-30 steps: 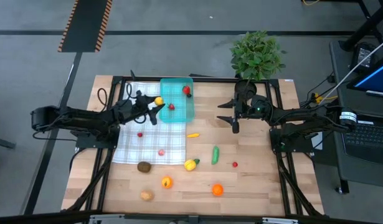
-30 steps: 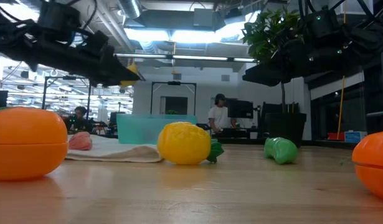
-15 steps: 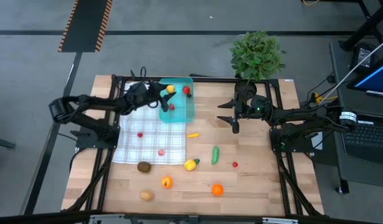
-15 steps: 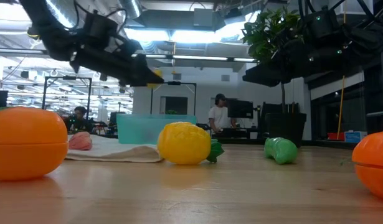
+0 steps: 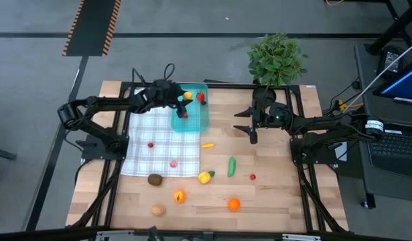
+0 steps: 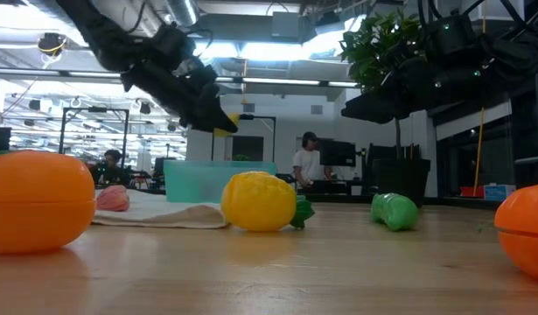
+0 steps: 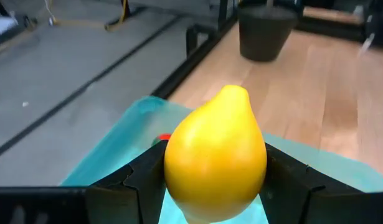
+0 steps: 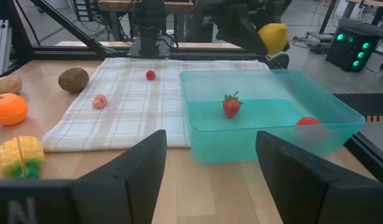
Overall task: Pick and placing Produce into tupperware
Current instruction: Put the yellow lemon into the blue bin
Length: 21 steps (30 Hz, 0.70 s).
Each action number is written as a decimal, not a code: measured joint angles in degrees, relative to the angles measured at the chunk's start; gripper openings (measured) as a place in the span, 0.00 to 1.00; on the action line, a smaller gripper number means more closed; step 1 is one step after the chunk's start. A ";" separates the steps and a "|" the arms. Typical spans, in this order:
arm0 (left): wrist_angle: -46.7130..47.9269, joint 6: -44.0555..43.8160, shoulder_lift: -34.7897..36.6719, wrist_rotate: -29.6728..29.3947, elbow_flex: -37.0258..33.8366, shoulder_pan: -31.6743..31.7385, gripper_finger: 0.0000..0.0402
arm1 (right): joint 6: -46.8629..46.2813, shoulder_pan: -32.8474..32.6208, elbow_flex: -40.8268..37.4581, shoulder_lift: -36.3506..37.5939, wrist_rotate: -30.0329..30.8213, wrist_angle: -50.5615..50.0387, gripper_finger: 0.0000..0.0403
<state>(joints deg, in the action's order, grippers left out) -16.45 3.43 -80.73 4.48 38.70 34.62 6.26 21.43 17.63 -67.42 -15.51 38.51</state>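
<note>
My left gripper (image 5: 185, 98) is shut on a yellow lemon-shaped piece (image 7: 215, 155) above the teal tupperware (image 5: 202, 119), which stands at the far middle of the table. The lemon also shows in the right wrist view (image 8: 273, 37) and the low view (image 6: 223, 123). The tupperware holds a strawberry (image 8: 231, 106) and a red piece (image 8: 308, 122). My right gripper (image 5: 251, 124) is open and empty, right of the tupperware. Other produce lies on the white checked cloth (image 5: 160, 148) and the table's near half. My left gripper pinches the lemon's two opposite sides (image 7: 172, 168) between its two fingers (image 7: 138, 180), its pointed end facing away from the wrist. The fingers slant down from the table's left. The lemon is lifted clear, above the tupperware's far left part.
A potted plant (image 5: 276, 60) stands at the far edge. On the table lie a green piece (image 5: 231, 166), a yellow pepper (image 5: 205, 177), a brown kiwi (image 5: 155, 179), two orange pieces (image 5: 179, 196) (image 5: 234, 203), a potato (image 5: 157, 210) and small red pieces.
My left gripper has carried the lemon from over the cloth's far edge toward the table's right and far side, over the tupperware, and has tipped to slant downward. The right arm has kept still.
</note>
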 joint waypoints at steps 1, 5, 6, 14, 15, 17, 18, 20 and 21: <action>2.62 0.16 0.00 -0.01 1.08 0.02 0.50 | -0.06 0.00 0.00 0.00 0.00 -0.17 0.62; 9.58 0.43 0.00 -0.03 4.73 0.00 0.50 | -0.04 0.00 0.00 0.00 0.00 -0.68 0.62; 11.23 0.71 0.00 -0.03 5.52 0.12 0.50 | -0.04 0.00 0.00 0.00 0.00 -0.76 0.62; 21.93 1.66 -0.74 -0.02 9.76 1.44 0.50 | -0.02 0.00 0.00 0.00 0.00 -0.77 0.62; 21.87 1.67 -0.74 -0.17 10.03 1.50 0.50 | -0.02 0.00 0.00 0.00 0.00 -0.77 0.62; 21.66 1.69 -0.70 -0.23 10.33 1.52 0.50 | -0.02 0.00 0.00 0.00 0.00 -0.77 0.62; 21.80 1.70 -0.70 -0.21 10.33 1.52 0.50 | -0.02 0.00 0.00 0.00 0.00 -0.77 0.62; 22.05 1.72 -0.70 0.02 10.33 1.81 0.50 | -0.02 0.00 0.00 0.00 0.00 -0.79 0.62; 22.25 1.73 -0.70 -0.03 10.33 1.89 0.50 | -0.02 0.00 0.00 0.00 0.00 -0.77 0.62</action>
<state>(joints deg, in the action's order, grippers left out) 5.80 5.17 -81.43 4.45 49.04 36.50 6.24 21.43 17.63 -67.42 -15.51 37.74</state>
